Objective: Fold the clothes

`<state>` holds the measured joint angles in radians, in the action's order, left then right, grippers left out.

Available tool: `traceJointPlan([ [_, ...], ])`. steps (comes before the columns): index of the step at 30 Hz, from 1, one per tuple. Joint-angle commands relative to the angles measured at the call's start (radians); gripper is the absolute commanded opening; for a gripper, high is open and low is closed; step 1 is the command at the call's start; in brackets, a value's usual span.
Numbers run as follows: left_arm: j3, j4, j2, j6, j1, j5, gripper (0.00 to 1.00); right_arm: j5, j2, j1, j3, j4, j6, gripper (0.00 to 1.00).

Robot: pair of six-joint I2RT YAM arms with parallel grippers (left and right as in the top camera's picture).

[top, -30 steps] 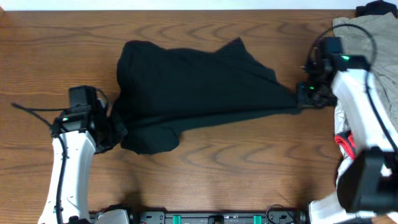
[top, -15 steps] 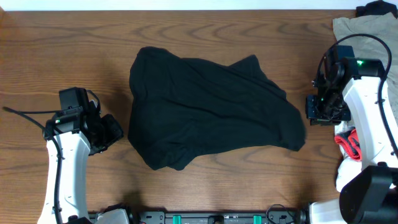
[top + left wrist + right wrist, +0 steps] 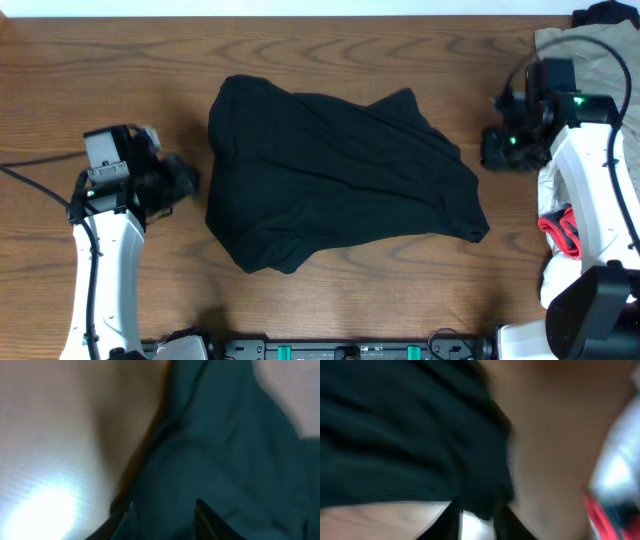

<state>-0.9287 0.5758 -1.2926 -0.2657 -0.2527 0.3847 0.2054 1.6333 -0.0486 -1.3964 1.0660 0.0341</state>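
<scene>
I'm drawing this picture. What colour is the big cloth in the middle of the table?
Plain black. The garment shows best from overhead.

The crumpled black cloth garment (image 3: 340,180) looks soft and matt, with shallow folds and no sheen. The brown wooden tabletop (image 3: 120,60) under it is smooth, with bold wavy grain and a faint satin shine. The beige-khaki cloth garment (image 3: 592,66) looks matt and creased. The left arm's white shell (image 3: 108,260) and the right arm's white shell (image 3: 592,175) look like smooth, lightly glossy plastic.

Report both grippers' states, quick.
Left gripper: open, empty, beside the long black soft-fabric garment.
Right gripper: open, empty, clear of it.
</scene>
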Motion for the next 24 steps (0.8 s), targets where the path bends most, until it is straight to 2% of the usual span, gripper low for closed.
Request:
traceJointPlan([
  [1, -0.044, -0.085, -0.020, 0.033, 0.047, 0.053, 0.38, 0.202, -0.005, 0.056, -0.003, -0.149, 0.124, 0.39],
  [3, -0.093, -0.108, -0.072, 0.033, 0.077, 0.053, 0.38, 0.099, 0.005, 0.092, -0.003, -0.278, 0.061, 0.56],
  [5, -0.159, -0.101, -0.140, 0.034, 0.103, 0.052, 0.38, 0.075, 0.035, 0.115, -0.003, -0.396, 0.018, 0.67],
  [7, -0.221, -0.088, -0.212, 0.041, 0.115, 0.053, 0.39, 0.089, 0.089, 0.126, -0.003, -0.507, -0.026, 0.76],
  [11, -0.306, -0.081, -0.333, 0.041, 0.120, 0.053, 0.39, 0.177, 0.229, 0.129, -0.020, -0.629, -0.038, 0.85],
  [16, -0.335, -0.092, -0.428, 0.041, 0.123, 0.053, 0.39, 0.184, 0.436, 0.128, -0.123, -0.660, -0.037, 0.92],
  [24, -0.335, -0.088, -0.486, 0.049, 0.151, 0.049, 0.39, 0.191, 0.597, 0.143, -0.247, -0.659, -0.049, 0.90],
])
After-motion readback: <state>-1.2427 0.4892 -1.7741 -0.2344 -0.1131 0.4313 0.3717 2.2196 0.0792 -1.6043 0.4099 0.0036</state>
